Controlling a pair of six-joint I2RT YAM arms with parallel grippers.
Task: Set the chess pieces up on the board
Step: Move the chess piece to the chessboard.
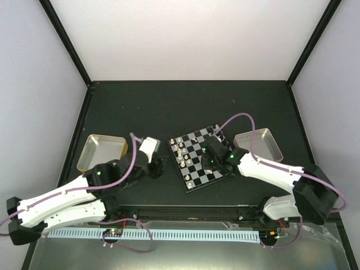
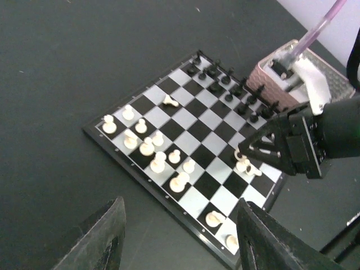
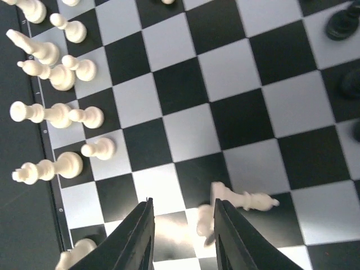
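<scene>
A dark surface (image 1: 169,107) sits between plain white walls, and the board (image 1: 196,154) lies on it at a slant, just ahead of both arms. The left pincer (image 2: 180,209) hovers off the board's near edge with its jaws wide apart and nothing between them. The board spreads out directly ahead of it, and the metal tray (image 1: 84,157) sits behind it, beside its arm. The right pincer (image 3: 183,211) hangs low over the board, tips pointing down at the squares, jaws only narrowly parted. In that gap stands a white piece (image 3: 205,220), against the inner face of one finger (image 3: 236,242) and clear of the other, so it is not clamped. Just outside that same finger a fallen white piece (image 3: 247,199) lies on its side. The other white pieces (image 3: 56,115) crowd the two rows to the left of the right pincer in uneven order. A toppled piece (image 2: 170,101) lies further in, ahead of the left pincer. The black pieces (image 2: 225,84) line the board's edge farthest from the left pincer. The pink tray (image 2: 264,76) is just beside that edge, beyond the right pincer.
</scene>
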